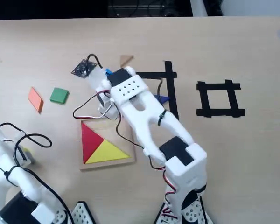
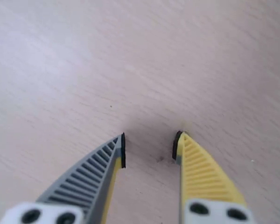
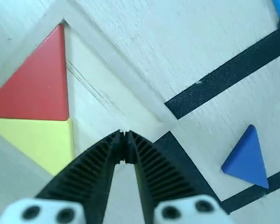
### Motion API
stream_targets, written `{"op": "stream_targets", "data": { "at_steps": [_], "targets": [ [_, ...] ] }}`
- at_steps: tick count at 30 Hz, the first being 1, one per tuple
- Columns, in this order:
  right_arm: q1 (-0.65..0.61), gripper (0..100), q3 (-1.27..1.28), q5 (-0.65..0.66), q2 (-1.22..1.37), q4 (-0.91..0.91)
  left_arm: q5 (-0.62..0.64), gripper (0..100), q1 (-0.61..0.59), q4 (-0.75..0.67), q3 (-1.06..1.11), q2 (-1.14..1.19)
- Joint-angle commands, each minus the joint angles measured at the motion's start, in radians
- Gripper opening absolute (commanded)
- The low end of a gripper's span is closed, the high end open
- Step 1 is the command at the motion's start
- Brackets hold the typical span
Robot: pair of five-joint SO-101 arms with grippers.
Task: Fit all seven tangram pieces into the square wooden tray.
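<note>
Two white arms are at the pale wood-grain table [image 1: 233,46]. From above I count seven tangram pieces, all flat with crisp edges and a matte painted look.

Two of them lie in the square wooden tray [image 1: 109,163], left of centre in the overhead frame. A red triangle [image 1: 89,137] and a yellow triangle [image 1: 107,151] sit flush against each other, and the rest of the light wood floor is bare inside a thin raised rim.

The other five lie loose on the table:
- An orange parallelogram [image 1: 35,99] is at the far left.
- A green square [image 1: 59,95] is just beside it.
- A tan triangle [image 1: 126,59] is above centre.
- A light-blue piece is partly hidden by the right arm.
- A small blue triangle [image 3: 246,158] is right of the tray, among strips of black tape.

A second tape figure, a closed square outline [image 1: 219,112], stands apart at the right.

The right gripper [image 3: 126,147] has black ribbed fingers pressed together, holding nothing. It hangs over the tray's bare floor near the rim.

The left gripper [image 2: 149,149] has one grey and one yellow ribbed finger. Its jaws are apart over plain tabletop. That arm sits at the overhead frame's lower left.
</note>
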Motion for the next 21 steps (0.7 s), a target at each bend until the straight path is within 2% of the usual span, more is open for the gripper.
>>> {"op": "stream_targets", "data": {
  "at_steps": [1,14,18,21],
  "targets": [
    [0.012,1.1,-0.053,0.000,-0.025,0.014,-0.008,20,0.005,-0.009,-0.005,-0.002],
    [0.017,1.1,-0.073,0.002,0.007,-0.035,-0.008,20,0.005,-0.009,-0.005,-0.002],
    [0.017,1.1,-0.102,0.097,0.016,-0.147,-0.008,20,0.007,-0.009,-0.005,-0.002],
    [0.017,1.5,-0.209,0.110,0.065,-0.184,-0.008,20,0.007,-0.009,-0.005,-0.002]
  ]
}}
